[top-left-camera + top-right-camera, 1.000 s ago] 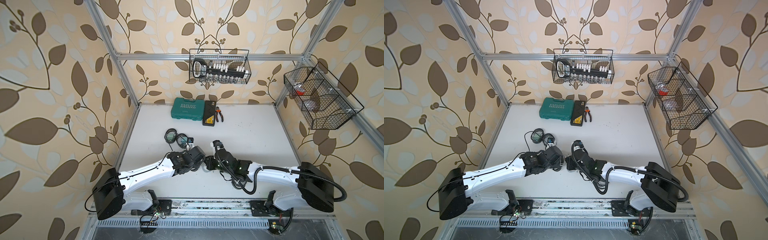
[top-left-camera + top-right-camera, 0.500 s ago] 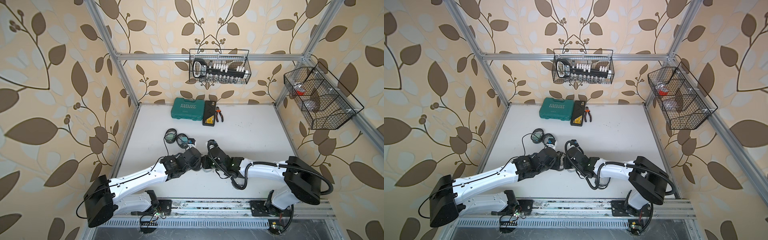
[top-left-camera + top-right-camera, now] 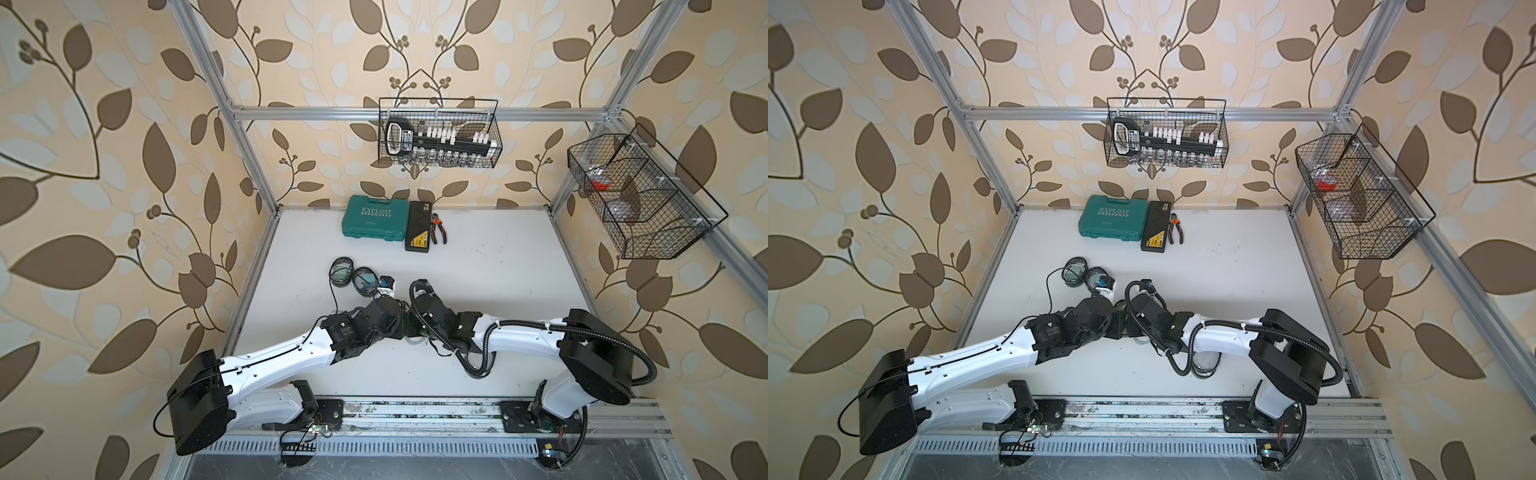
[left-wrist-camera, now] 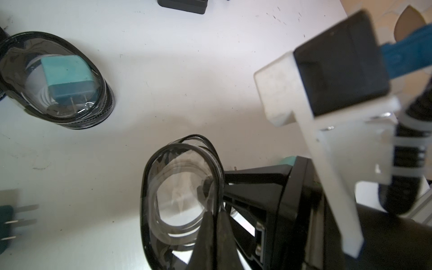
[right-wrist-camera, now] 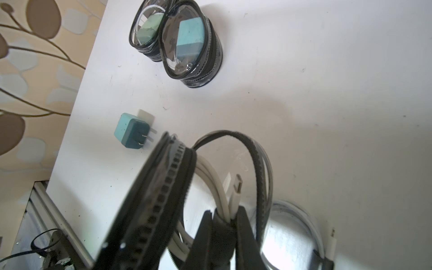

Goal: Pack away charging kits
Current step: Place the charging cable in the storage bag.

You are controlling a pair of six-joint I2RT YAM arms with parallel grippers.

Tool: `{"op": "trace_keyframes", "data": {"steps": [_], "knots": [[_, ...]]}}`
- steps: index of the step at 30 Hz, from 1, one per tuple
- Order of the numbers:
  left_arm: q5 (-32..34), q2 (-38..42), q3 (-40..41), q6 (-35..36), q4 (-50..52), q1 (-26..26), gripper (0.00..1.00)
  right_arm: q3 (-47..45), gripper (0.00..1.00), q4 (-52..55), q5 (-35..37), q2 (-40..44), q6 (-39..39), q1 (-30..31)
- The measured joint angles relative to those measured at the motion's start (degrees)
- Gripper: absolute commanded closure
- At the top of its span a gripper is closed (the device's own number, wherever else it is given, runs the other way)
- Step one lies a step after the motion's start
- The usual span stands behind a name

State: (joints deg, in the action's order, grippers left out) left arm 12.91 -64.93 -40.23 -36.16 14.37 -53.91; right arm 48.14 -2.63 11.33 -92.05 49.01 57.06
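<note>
The left gripper (image 4: 215, 217) was clenched on the black zip rim of an open pouch (image 4: 177, 201), keeping its mouth agape (whether the pouch touched the surface (image 4: 187, 70) I could not tell). The right gripper (image 5: 224, 215) was pinched tight on a coiled white cable (image 5: 210, 180). The cable's loops and metal-tipped plug sat between the two zip edges of that mouth. In both top views the two grippers met nose to nose toward the front middle of the surface.

Farther back stood two filled pouches (image 5: 146, 32) (image 5: 189, 46), touching each other, each showing a teal adapter (image 5: 188, 35) through its clear wall. A loose teal adapter (image 5: 132, 133) lay on its side near them with its prongs pointing toward the open pouch. A second cable coil (image 5: 308, 222) lay flat on the surface just beside the right gripper.
</note>
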Motion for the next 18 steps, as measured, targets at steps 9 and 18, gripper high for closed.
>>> {"op": "trace_keyframes", "data": {"steps": [9, 18], "knots": [[1.1, 0.4, 0.2, -0.4, 0.1, 0.0, 1.00, 1.2, 0.71, 1.4, 2.3, 0.2, 0.0, 0.0], [2.3, 0.4, 0.2, -1.5, 0.9, 0.0, 1.00, 2.1, 0.62, 2.1, 3.6, 0.4, -0.2, 0.0]]}}
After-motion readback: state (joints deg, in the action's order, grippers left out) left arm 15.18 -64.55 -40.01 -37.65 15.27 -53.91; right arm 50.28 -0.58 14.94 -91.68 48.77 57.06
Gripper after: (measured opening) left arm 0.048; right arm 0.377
